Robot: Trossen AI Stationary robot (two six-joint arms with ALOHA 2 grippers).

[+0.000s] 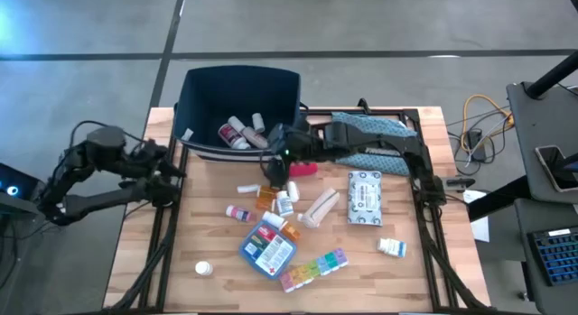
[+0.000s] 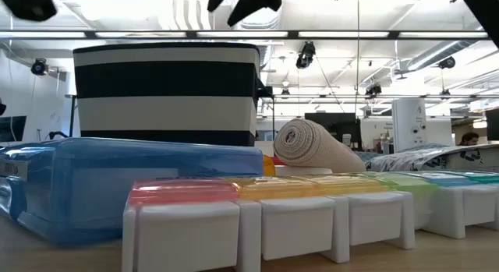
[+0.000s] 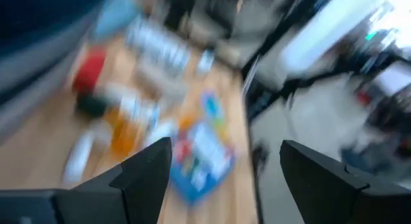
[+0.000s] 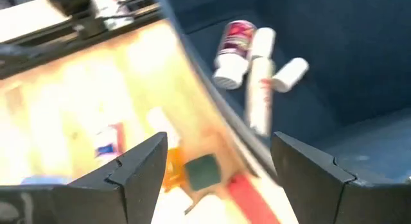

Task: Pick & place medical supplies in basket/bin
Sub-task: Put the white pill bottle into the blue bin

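The dark navy bin (image 1: 239,89) stands at the table's far edge with three bottles (image 1: 235,133) and a tube inside, and its striped wall (image 2: 166,93) shows in the low view. The other supplies lie on the wood in front of it: an orange bottle (image 1: 268,198), bandage roll (image 1: 321,208), wipes packet (image 1: 365,197), blue first-aid box (image 1: 268,247) and rainbow pill organizer (image 1: 313,268). My right gripper (image 1: 275,166) hangs open above the bin's near rim (image 4: 212,115) and the orange bottle (image 4: 192,169). My left gripper (image 1: 172,166) is open at the table's left edge.
A teal patterned cloth pouch (image 1: 375,134) lies under the right arm, to the right of the bin. A red item (image 1: 302,169) sits near the bin's front, a small white bottle (image 1: 392,247) near the right rail, and a white cap (image 1: 204,269) near the left corner.
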